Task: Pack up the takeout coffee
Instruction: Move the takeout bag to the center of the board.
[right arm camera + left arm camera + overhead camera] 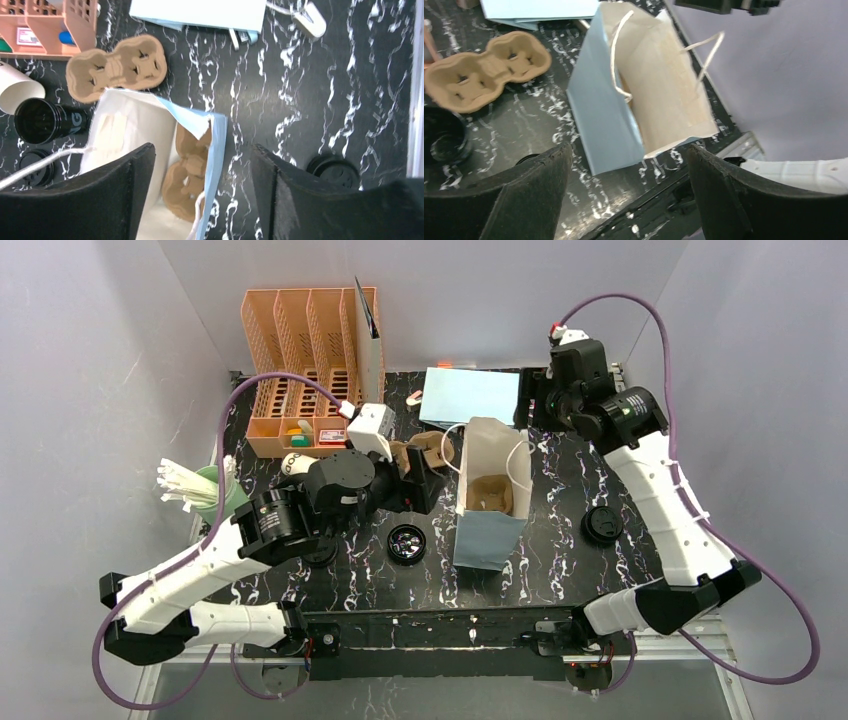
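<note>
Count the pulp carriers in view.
2: the first carrier lies on the table just beyond the bag; the second carrier sits inside the bag. Others may be hidden behind the arms.

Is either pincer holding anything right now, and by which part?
Nothing is held: the left pincer and the right pincer both stand open and empty.
</note>
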